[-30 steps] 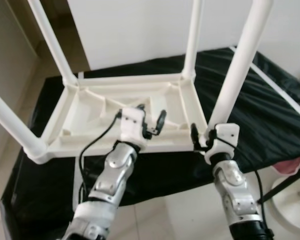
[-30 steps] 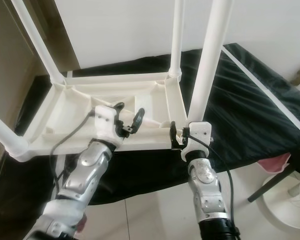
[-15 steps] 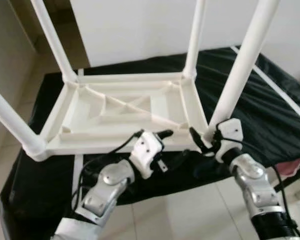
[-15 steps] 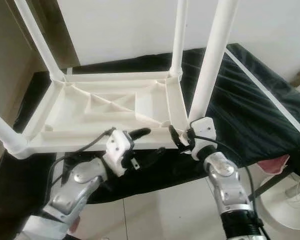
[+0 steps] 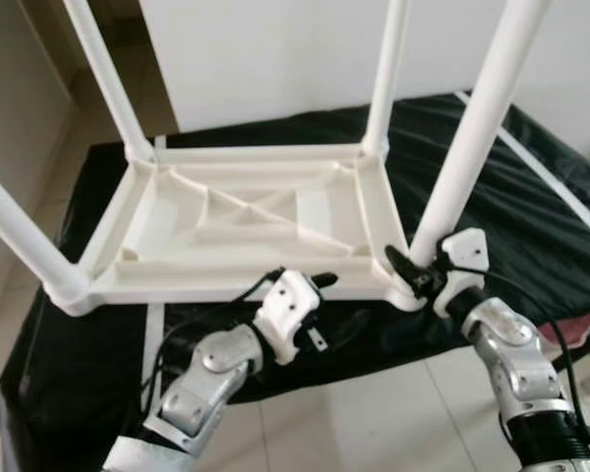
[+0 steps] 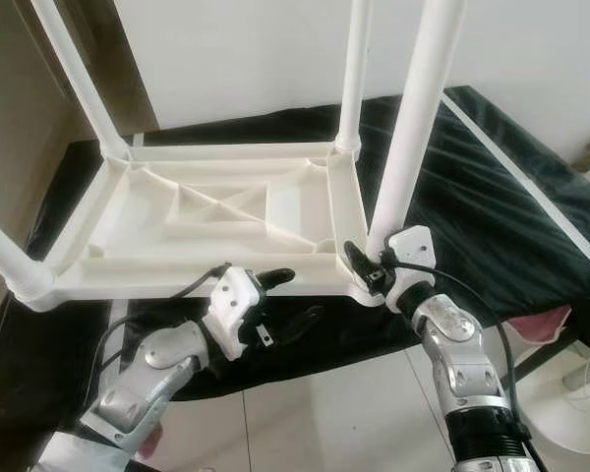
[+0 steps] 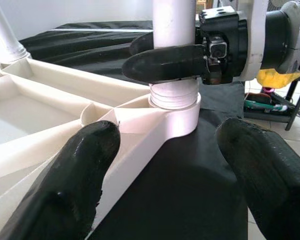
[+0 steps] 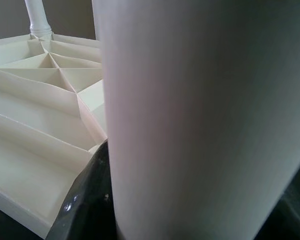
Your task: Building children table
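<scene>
Table lies upside down on black cloth, four legs up. Right gripper clamps base of near-right leg. Left gripper spread wide, holding nothing, just beside table's near edge.

The upturned white plastic children's table lies top-down on the black cloth-covered surface, legs pointing up. The right gripper closes around the base of the near right white tubular leg. The left gripper, fingers apart, sits just before the table's near edge, left of that leg.
</scene>
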